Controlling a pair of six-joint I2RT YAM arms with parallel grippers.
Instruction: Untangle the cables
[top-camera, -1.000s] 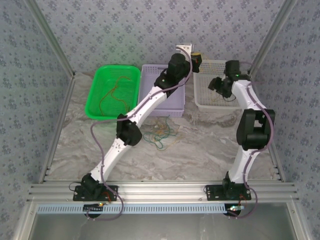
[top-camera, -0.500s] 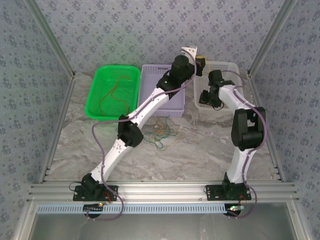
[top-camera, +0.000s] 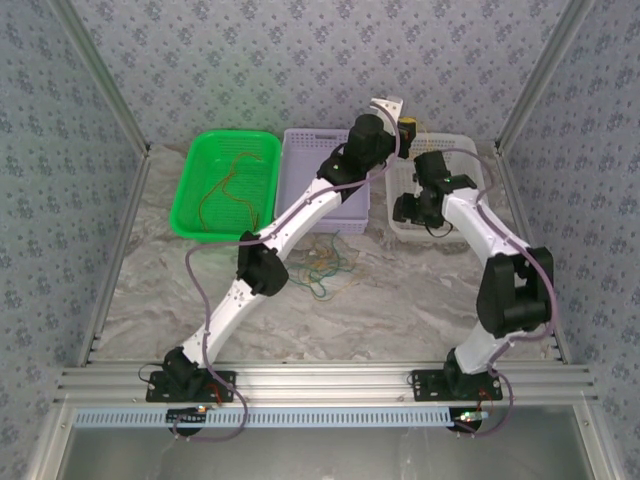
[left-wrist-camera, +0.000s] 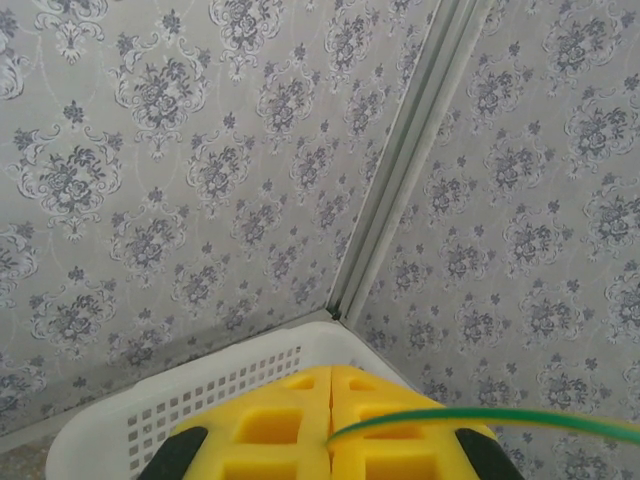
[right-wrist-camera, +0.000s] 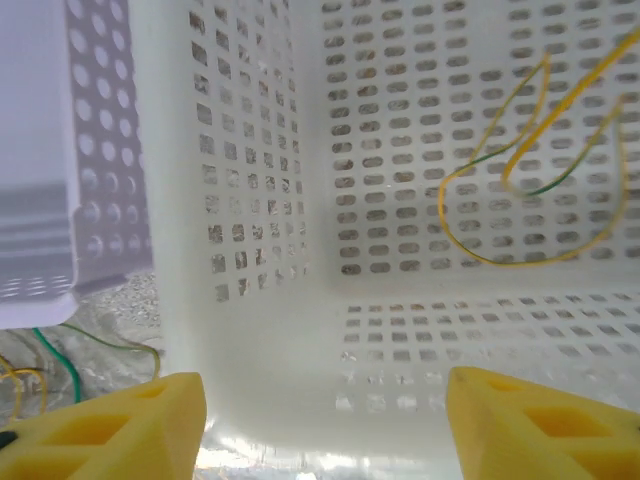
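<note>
Far end of green cable (left-wrist-camera: 500, 412) off-frame

We can read no text, label, brand, number or sign on anything here. The wallpaper (left-wrist-camera: 150, 120) carries a floral pattern, not lettering.

Yellow fingers (left-wrist-camera: 270, 432), green cable (left-wrist-camera: 480, 411), white basket (left-wrist-camera: 200, 392), grey floral wallpaper (left-wrist-camera: 150, 150)
</note>
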